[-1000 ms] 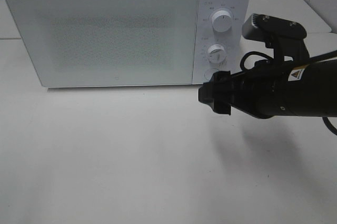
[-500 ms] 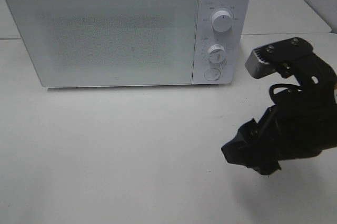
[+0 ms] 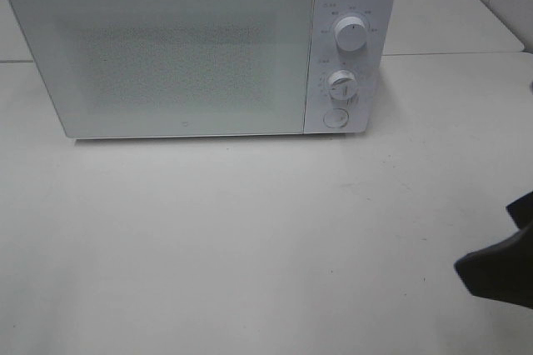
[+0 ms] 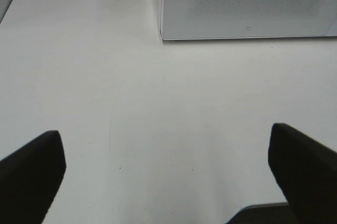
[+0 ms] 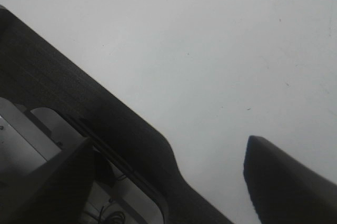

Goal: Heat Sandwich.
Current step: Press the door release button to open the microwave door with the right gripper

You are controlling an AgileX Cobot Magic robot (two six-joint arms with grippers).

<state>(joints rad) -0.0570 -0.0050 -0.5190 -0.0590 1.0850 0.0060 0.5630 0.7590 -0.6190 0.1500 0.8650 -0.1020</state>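
Sandwich: not in view in any camera, count zero, and no plate either. So its direction from either pincer and its long axis can't be told. My guess is it sits behind the closed door [image 3: 166, 51] of the microwave [image 3: 200, 47], or else off frame.

What the next move hinges on is therefore the microwave. It stands at the far edge of the bench [image 3: 208, 238], long side along that edge, with the control panel at its right end.

Left pincer [image 4: 164, 137]: wide apart, nothing between the fingers [image 4: 31, 176]. It hangs low over bare bench and faces the microwave's front, well apart from it. It doesn't show in the high view.

Right pincer [image 5: 169, 142]: fingers apart, nothing held, white bench below it. In the high view only a dark piece of the right arm [image 3: 500, 267] pokes in at the near right corner of the bench.

Nearer arm: probably the right one for the panel end, judging by side. Both are well apart from the microwave.

Counts:
- microwave: 1
- knobs: 2, upper knob [image 3: 351, 35] and lower knob [image 3: 341, 84]
- round button [image 3: 335, 117]: 1, under the knobs
- pincers: 2
- loose items on the bench: 0
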